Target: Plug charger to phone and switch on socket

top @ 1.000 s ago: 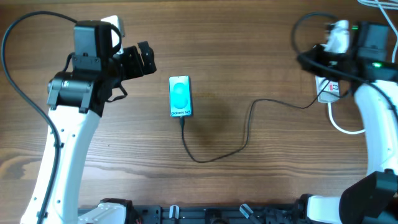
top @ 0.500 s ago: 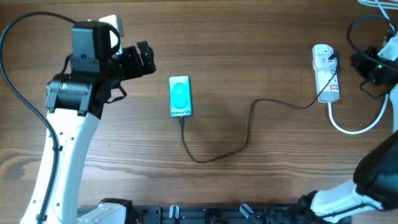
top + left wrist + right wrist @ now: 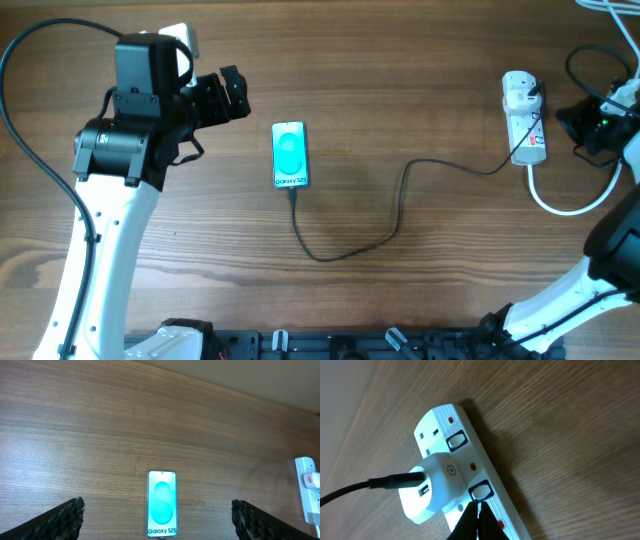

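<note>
I am holding my right fingers [image 3: 471, 521] pinched together with nothing between them. Their tip is hanging just beside the nearer rocker switch [image 3: 481, 491] on the socket [image 3: 435, 420]; I cannot tell whether it is touching. A white adapter [image 3: 437, 485] is sitting in the socket beside that switch, and the charger [image 3: 390, 480] is running out of the adapter's side.

My left fingers [image 3: 64, 519] are spread wide and holding nothing, hovering over the counter [image 3: 420, 70] with the phone [image 3: 290, 154] lying flat between them in the wrist view. The phone is resting left of the counter's middle, well apart from the socket at the far right. Its screen is glowing cyan.

From overhead, the charger is looping across the counter, and its tip is meeting the phone's bottom edge, so I am judging the plugging step done, though the joint is too small to confirm. I am treating the switch as what is left: the small red marks along the socket are not telling me clearly whether it is on.
</note>
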Tool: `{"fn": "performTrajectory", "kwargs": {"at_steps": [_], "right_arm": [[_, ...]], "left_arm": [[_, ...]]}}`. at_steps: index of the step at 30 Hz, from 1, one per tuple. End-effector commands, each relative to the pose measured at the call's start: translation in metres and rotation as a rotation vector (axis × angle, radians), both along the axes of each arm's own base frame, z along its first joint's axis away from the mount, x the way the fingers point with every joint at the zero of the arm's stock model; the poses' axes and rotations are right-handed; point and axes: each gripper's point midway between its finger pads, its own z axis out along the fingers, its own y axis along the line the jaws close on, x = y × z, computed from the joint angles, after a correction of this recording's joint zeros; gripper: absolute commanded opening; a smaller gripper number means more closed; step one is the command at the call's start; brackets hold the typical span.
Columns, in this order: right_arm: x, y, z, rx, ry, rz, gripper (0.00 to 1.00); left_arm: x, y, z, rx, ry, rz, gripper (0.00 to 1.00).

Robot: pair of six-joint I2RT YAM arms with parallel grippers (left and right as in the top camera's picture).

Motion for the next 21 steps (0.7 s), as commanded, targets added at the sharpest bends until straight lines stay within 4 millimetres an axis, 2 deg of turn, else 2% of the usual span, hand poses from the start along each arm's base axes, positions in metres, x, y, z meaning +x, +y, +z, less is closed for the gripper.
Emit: {"fn": "performTrajectory", "kwargs": {"at_steps": [1,4,7,15,21], "right_arm": [[0.011,0.009,-0.010,-0.034,-0.005,0.061,0.04],[0.012,0.016,-0.024,-0.064,0.030,0.089,0.04],[0.012,0.015,-0.033,-0.081,0.054,0.082,0.04],[0.015,0.012,-0.032,-0.121,0.039,0.095,0.04],[0.017,0.017,-0.038,-0.138,0.035,0.128,0.04]], "left_arm": [[0.000,0.004,0.003,0.009,-0.012,0.016,1.00],[0.000,0.004,0.003,0.009,-0.012,0.015,1.00],[0.000,0.004,0.003,0.009,-0.012,0.016,1.00],[0.000,0.004,0.003,0.009,-0.012,0.016,1.00],[0.000,0.004,0.003,0.009,-0.012,0.016,1.00]]}}
